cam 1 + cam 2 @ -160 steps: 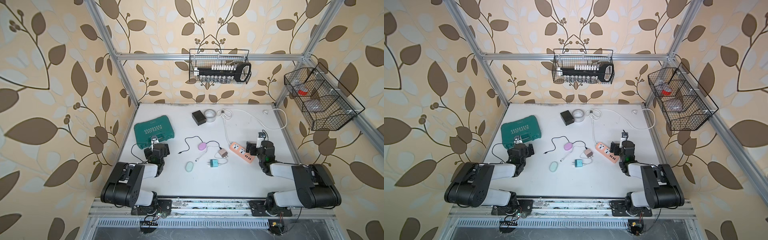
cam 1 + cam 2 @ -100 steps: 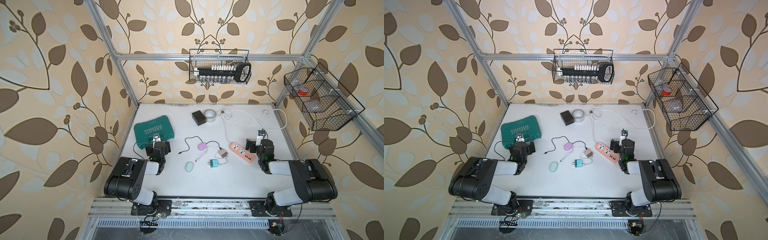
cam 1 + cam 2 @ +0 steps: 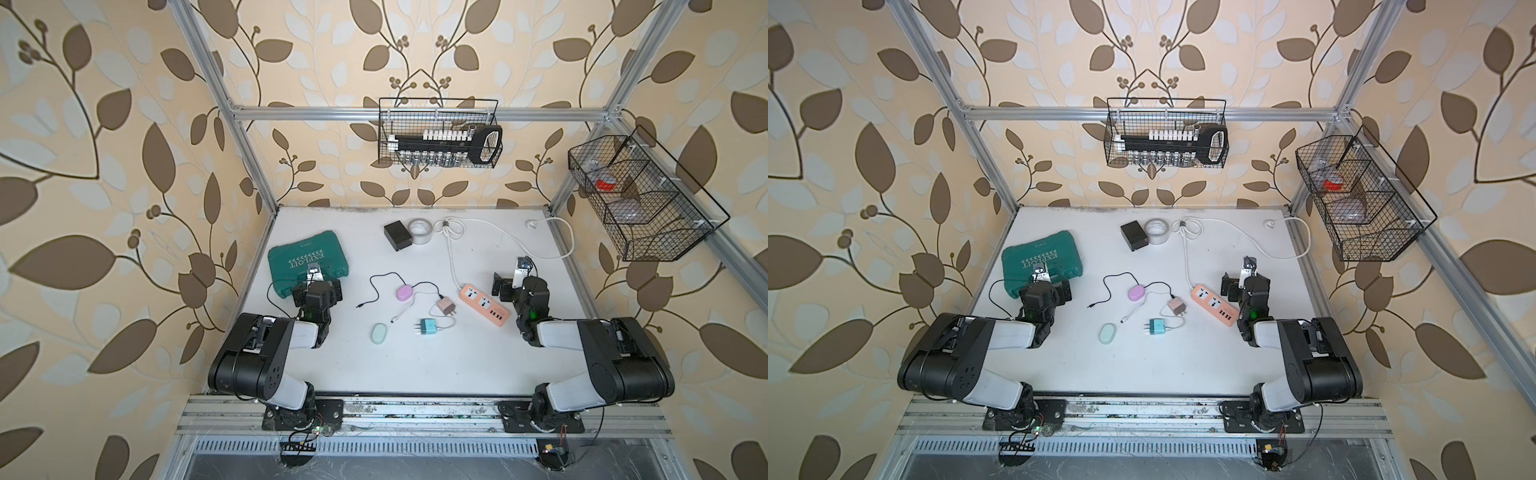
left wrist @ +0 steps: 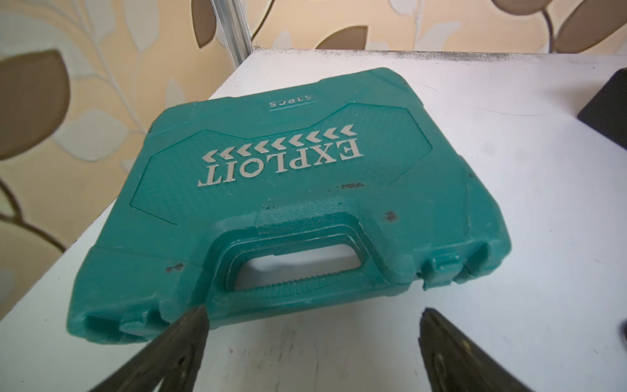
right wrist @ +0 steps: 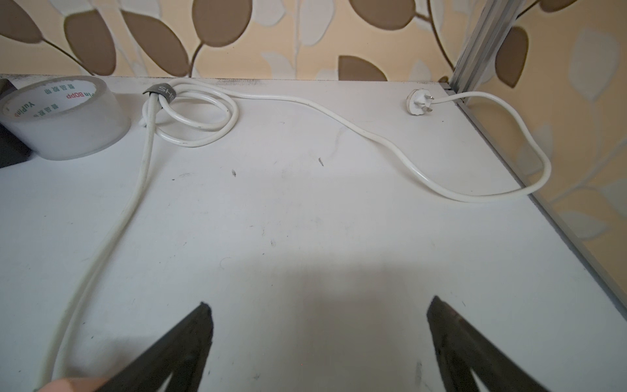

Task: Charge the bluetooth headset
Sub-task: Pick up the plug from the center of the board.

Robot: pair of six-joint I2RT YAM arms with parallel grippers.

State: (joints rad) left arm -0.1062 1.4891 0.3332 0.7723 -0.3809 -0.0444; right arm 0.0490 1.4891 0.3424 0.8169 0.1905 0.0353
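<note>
Near the middle of the white surface (image 3: 457, 365), a pink headset case (image 3: 404, 293) lies close to a mint case (image 3: 379, 333), a teal charger (image 3: 428, 327), a brown charger (image 3: 446, 307) and an orange power strip (image 3: 483, 304). The left end effector (image 4: 314, 310) hangs with jaws apart and empty by the handle edge of a green tool case (image 4: 288, 190); the right end effector (image 5: 319, 305), likewise spread, holds nothing beside the strip.

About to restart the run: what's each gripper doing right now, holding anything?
Left gripper: open, holding nothing.
Right gripper: open, holding nothing.
</note>
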